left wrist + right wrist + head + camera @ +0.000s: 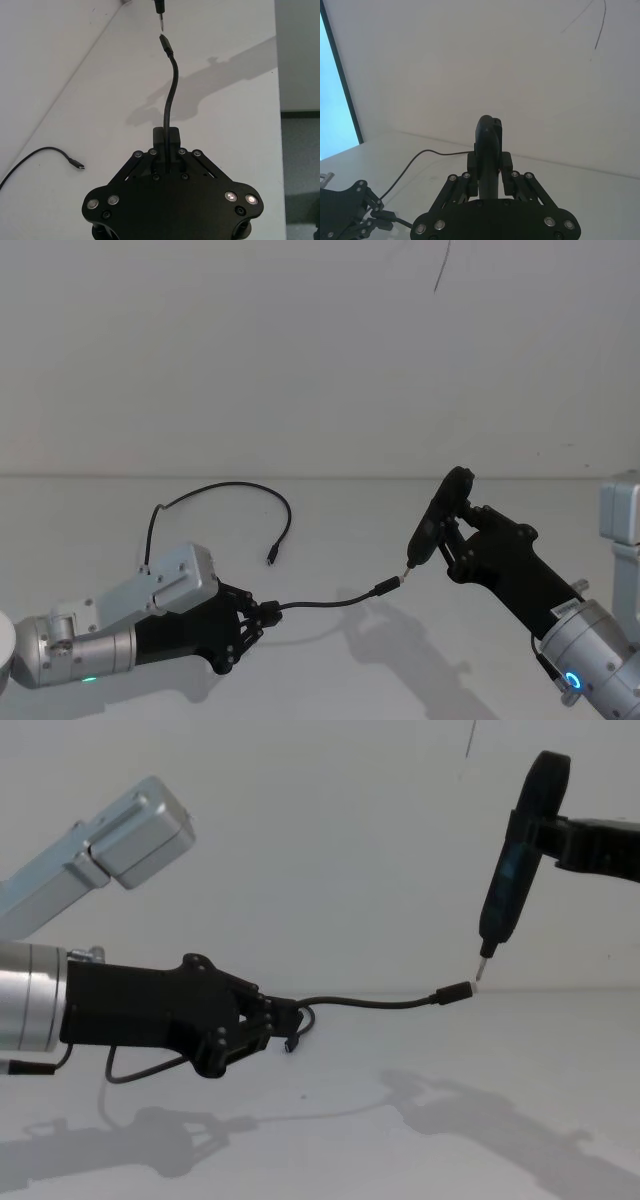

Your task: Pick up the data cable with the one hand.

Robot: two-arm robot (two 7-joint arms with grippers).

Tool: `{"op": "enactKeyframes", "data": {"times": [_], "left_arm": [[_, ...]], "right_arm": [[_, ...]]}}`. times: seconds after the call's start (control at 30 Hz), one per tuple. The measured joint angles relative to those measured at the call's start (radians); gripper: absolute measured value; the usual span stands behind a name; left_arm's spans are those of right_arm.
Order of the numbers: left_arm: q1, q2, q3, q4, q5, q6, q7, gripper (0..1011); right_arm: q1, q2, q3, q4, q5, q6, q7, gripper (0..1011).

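The robot's left hand (262,617) stood clamped on the data cable (322,602) above the near left part of the white bench (330,670), holding it a little way back from one plug. That short stretch stood out clear of the surface toward the right hand (452,537), which was closed on a slim black pen-shaped tool (437,522). The tool's metal tip hovered just beside the free plug (455,992), seemingly not quite touching. The rest of the cable looped back behind the left arm toward the bench's far edge, its other plug (271,558) lying on the bench.

With the cable apparently already caught, doing the step well probably meant keeping a firm pinch and lifting gently, so the trailing loop followed without snagging on the arm. The bench looked bare around both hands, with open room toward the wall; the tool near the plug was the one close obstacle.
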Motion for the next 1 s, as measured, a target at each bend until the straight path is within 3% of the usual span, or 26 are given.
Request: {"op": "enactKeyframes", "data": {"times": [1.0], "left_arm": [[0.0, 0.0, 0.0, 0.0, 0.0, 0.0, 0.0, 49]], "right_arm": [[0.0, 0.0, 0.0, 0.0, 0.0, 0.0, 0.0, 269]]}}
